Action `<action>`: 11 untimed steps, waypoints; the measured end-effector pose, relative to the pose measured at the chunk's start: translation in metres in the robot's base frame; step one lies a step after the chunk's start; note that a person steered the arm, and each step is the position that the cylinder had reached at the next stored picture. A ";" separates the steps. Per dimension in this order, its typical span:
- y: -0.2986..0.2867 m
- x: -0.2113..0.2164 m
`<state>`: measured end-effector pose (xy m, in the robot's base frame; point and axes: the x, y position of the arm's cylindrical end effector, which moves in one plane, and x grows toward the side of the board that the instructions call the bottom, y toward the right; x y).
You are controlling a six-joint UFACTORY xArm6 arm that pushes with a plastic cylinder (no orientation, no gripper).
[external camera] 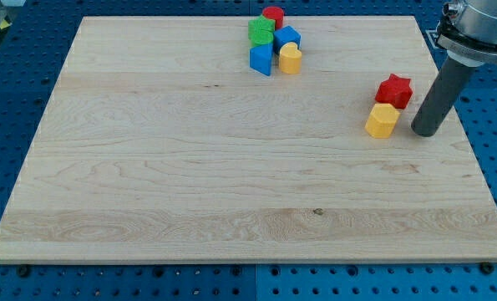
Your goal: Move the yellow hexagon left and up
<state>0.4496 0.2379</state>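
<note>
The yellow hexagon (382,120) lies on the wooden board near the view's right edge. A red star-shaped block (394,90) touches it just above and to the right. My tip (424,132) rests on the board right of the yellow hexagon, a small gap apart, slightly lower than its middle. The dark rod rises from it to the upper right.
A cluster sits at the view's top centre: a red cylinder (272,15), two green blocks (261,32), two blue blocks (287,37) (261,58) and a yellow heart-like block (291,58). The board's right edge (469,142) runs close behind my tip.
</note>
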 end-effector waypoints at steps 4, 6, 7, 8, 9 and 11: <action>-0.095 0.002; -0.101 0.000; -0.101 -0.040; -0.103 -0.078; -0.116 -0.102; -0.100 -0.088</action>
